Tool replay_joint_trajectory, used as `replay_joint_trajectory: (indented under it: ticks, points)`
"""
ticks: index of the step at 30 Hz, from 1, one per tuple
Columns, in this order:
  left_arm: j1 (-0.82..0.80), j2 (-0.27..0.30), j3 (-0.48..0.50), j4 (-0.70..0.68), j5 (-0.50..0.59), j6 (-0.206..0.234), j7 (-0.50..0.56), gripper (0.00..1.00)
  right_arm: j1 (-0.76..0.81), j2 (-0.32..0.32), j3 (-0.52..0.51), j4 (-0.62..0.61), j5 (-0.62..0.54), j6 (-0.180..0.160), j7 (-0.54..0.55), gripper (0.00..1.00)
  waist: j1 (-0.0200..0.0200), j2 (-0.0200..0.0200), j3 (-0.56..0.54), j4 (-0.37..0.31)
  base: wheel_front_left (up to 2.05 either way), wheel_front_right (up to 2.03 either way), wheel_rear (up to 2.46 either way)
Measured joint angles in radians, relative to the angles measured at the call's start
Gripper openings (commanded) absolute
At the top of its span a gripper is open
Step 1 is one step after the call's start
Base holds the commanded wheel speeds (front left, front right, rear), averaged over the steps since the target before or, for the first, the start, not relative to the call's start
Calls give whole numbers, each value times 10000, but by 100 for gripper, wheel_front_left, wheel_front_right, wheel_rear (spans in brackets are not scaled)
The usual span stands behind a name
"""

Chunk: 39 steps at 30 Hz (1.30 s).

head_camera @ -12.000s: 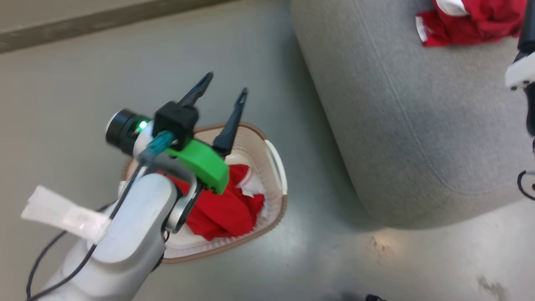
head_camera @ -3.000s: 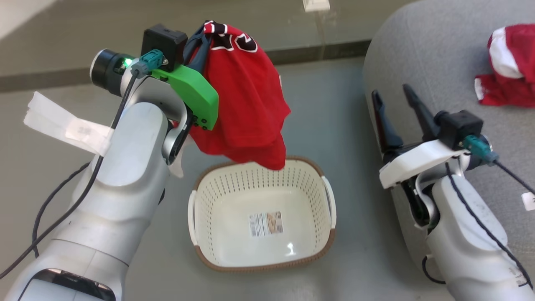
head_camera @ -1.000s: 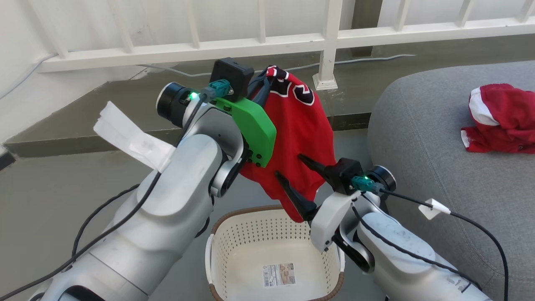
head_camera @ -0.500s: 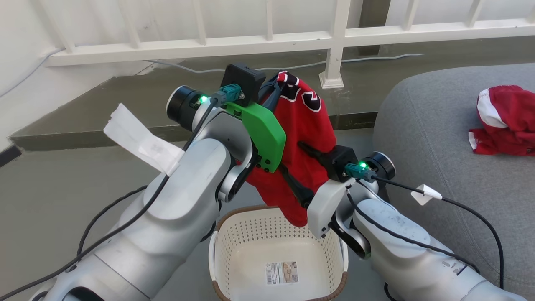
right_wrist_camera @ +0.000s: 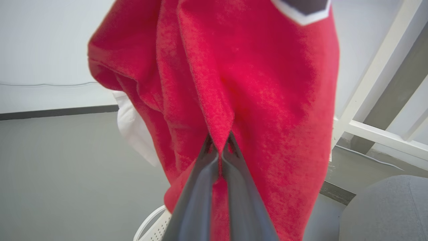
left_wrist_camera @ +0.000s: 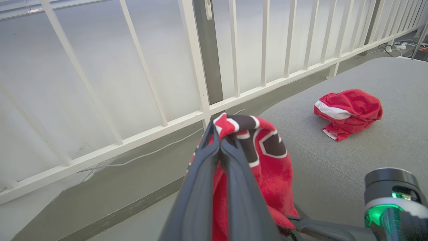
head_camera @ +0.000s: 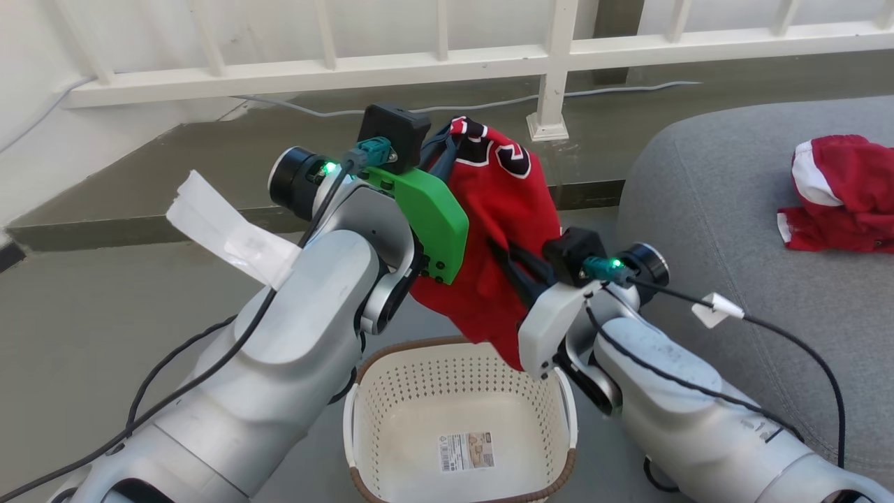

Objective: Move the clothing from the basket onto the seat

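- Closing just done: right tool (right_wrist_camera: 219, 149), apart a moment ago, now clamps jersey (head_camera: 510, 230) mid-fabric, centre frame.
- Top hem stays pinched in left tool (left_wrist_camera: 220, 135).
- Judged: basket (head_camera: 363, 419) empty, shorts (head_camera: 845, 188) on seat (head_camera: 698, 209); jersey alone remains.

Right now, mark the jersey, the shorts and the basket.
jersey (head_camera: 513, 209): head view, red cloth under the number.
shorts (head_camera: 848, 188): head view, red middle.
basket (head_camera: 433, 384): head view, perforated back wall.

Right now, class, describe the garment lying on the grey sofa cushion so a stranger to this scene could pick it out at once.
Find the large grey sofa cushion on the right of the head view. Crumpled on its top lie the red shorts. Unlike the red jersey dangling in mid-air at centre, they carry a wide white stripe and no black numerals.
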State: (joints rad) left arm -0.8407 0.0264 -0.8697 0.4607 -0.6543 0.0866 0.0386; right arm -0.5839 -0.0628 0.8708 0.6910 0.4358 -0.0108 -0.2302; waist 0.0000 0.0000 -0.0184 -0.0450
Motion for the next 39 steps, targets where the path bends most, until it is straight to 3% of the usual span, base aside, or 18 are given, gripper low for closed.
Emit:
replay_joint_trajectory:
  ticks: [6,7,8,9,11,30,39]
  points:
    - [14,0,272,199,-25,81,-165,0,-438,-2,-686,230,86,-224,-115,0,0,0,57,-252,0,0,0]
    - [19,0,305,222,-25,104,-234,11,-498,-2,-809,230,138,-263,-119,0,0,0,60,-294,0,0,0]
    - [28,0,353,240,-38,104,-280,42,-549,-2,-913,230,169,-265,-127,0,0,0,62,-336,0,0,0]
    - [46,0,397,261,-65,104,-343,65,-604,-27,-995,228,194,-276,-127,0,0,0,63,-380,0,0,0]
    - [171,0,520,318,-117,105,-433,98,-711,-73,-1122,213,228,-280,-140,0,0,0,63,-468,0,0,0]
    - [1419,12,508,324,-602,92,-1517,100,-1100,-1296,-2278,-326,226,-458,-171,0,0,0,21,-1335,0,0,0]
    - [1956,31,17,144,-700,-71,-1829,100,-1095,-1910,-2780,-552,215,-533,-201,0,0,0,53,-1942,0,0,0]
